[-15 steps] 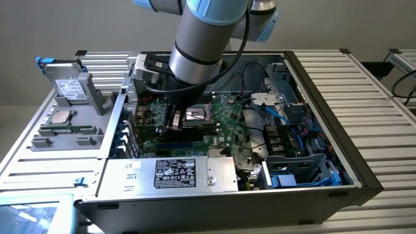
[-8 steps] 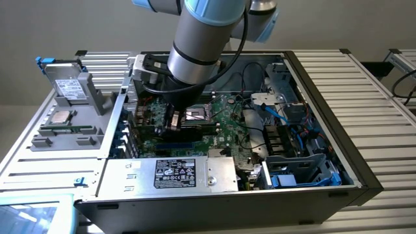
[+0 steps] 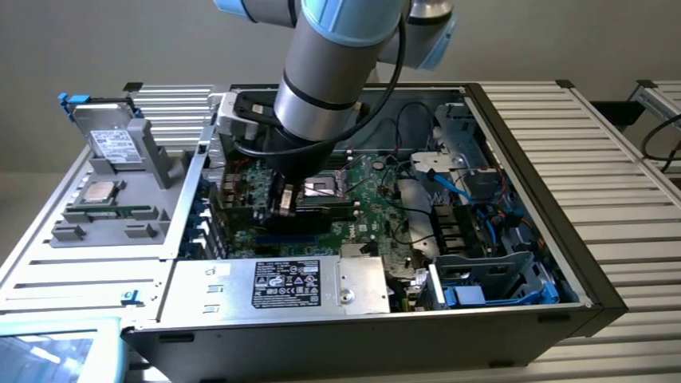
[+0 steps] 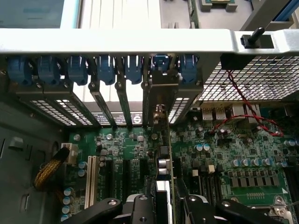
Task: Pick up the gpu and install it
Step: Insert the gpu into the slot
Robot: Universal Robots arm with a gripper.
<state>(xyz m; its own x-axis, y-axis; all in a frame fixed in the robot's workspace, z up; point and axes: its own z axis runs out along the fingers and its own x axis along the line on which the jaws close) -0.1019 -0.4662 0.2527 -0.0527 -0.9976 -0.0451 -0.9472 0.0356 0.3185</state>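
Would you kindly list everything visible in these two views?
case: one, dark grey, open, on the table.
motherboard: one, green, case floor.
gpu: one, green with silver bracket, upright edge-on above the motherboard's slots.
slot clips: a row, blue, along the case wall.
power supply: one, silver with black label, case's near edge.
fixture: one, grey, exterior view's left of the case.
table: one, silver slatted, underneath.
arm: one, grey and light blue, reaching into the case.
end effector: one, black, shut on the gpu.

wall (image 3: 107, 40): plain grey | table (image 3: 596, 144): ribbed aluminium slats | light: even
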